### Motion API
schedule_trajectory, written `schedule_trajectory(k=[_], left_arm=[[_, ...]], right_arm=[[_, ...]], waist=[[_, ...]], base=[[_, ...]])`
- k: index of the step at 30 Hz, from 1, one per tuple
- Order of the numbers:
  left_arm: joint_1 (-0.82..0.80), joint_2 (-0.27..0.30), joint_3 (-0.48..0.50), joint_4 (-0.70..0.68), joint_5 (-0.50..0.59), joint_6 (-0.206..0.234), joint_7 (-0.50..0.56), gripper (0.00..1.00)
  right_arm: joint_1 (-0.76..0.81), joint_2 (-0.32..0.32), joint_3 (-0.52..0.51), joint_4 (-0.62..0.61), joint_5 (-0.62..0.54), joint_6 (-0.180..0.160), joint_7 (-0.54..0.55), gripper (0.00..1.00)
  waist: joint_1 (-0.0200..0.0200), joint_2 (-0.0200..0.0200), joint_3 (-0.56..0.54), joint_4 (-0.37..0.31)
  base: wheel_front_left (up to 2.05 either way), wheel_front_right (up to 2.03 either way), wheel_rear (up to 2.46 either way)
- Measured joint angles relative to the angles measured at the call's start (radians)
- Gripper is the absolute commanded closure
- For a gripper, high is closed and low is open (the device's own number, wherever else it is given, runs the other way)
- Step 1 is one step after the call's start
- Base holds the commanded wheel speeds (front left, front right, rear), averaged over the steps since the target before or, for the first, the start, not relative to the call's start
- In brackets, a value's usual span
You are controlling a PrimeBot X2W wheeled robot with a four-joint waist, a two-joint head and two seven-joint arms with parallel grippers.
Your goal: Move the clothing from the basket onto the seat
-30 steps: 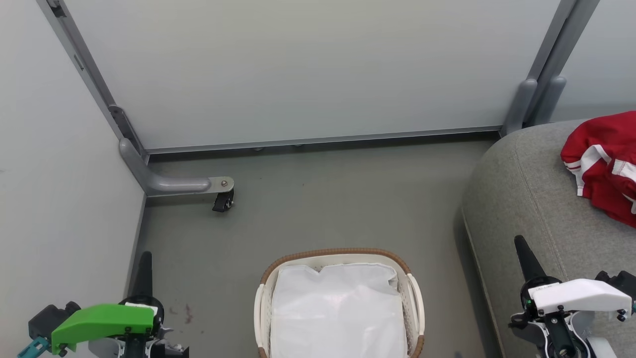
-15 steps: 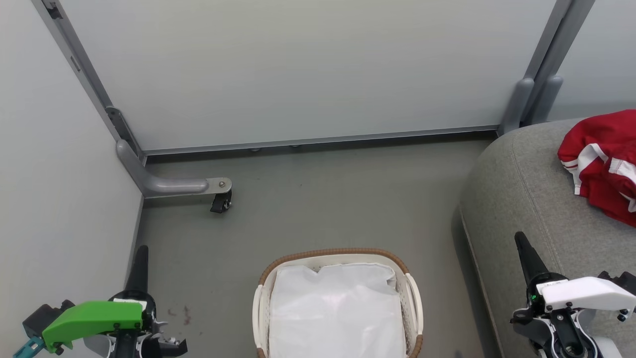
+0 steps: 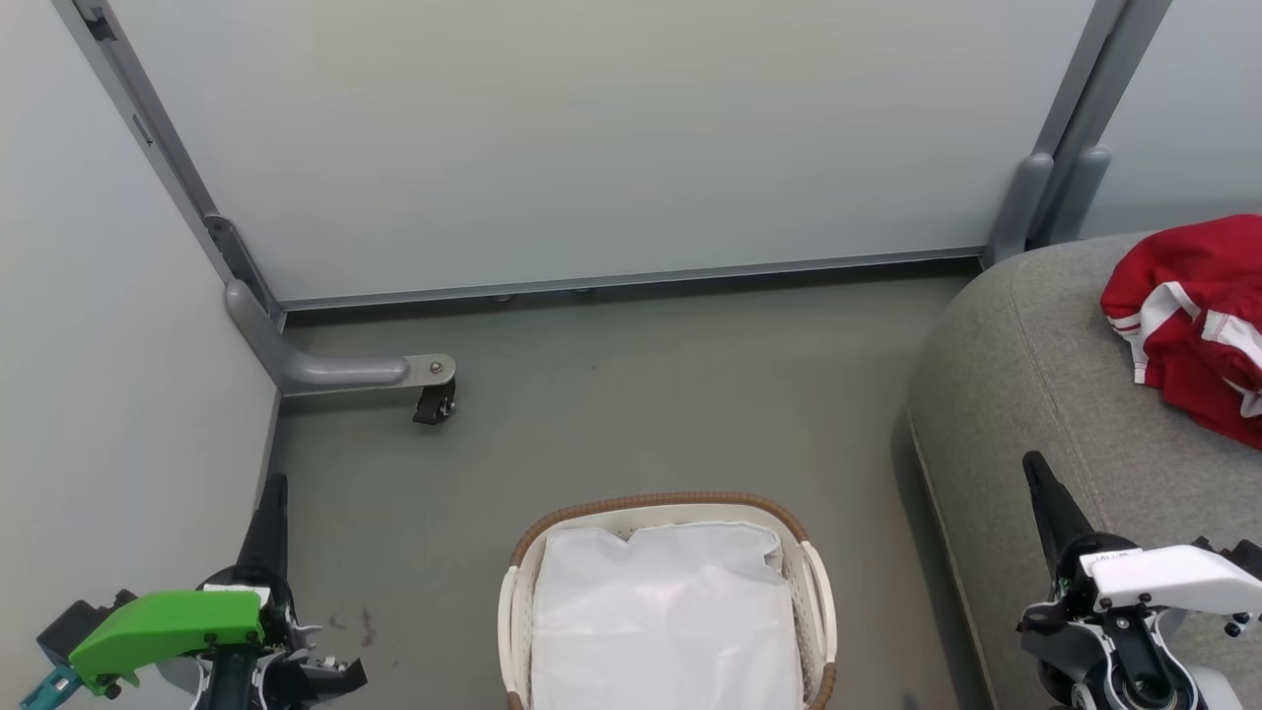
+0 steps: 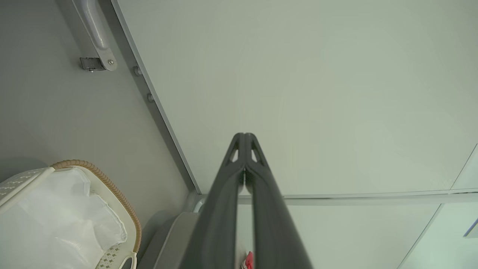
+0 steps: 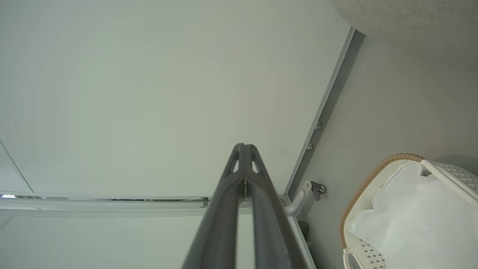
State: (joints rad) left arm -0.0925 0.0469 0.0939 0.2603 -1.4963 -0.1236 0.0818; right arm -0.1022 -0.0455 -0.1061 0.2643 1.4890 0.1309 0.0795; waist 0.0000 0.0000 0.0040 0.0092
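Clothing on seat (basket well apart).

Grey floor carries the basket (white liner inside) and the seat; red clothing lies on the seat.

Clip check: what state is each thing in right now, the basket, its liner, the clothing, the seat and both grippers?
Basket: upright on the floor, no red garment on top.
Liner: white, rumpled, lying inside the basket.
Clothing: red, bunched in a heap on the seat, out of the basket.
Seat: bearing the clothing.
Left gripper: shut, empty, in the air.
Right gripper: shut, empty, in the air.
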Motion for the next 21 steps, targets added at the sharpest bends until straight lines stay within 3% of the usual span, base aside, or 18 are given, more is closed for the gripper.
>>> schedule_trajectory(k=[21], left_arm=[[-0.011, 0.0, 0.02, -0.015, -0.115, -0.004, 0.032, 1.0]], right_arm=[[-0.002, -0.002, -0.007, -0.019, 0.122, 0.0, 0.035, 1.0]], waist=[[0.0, 0.0, -0.001, -0.009]], base=[[0.0, 0.0, 0.0]])
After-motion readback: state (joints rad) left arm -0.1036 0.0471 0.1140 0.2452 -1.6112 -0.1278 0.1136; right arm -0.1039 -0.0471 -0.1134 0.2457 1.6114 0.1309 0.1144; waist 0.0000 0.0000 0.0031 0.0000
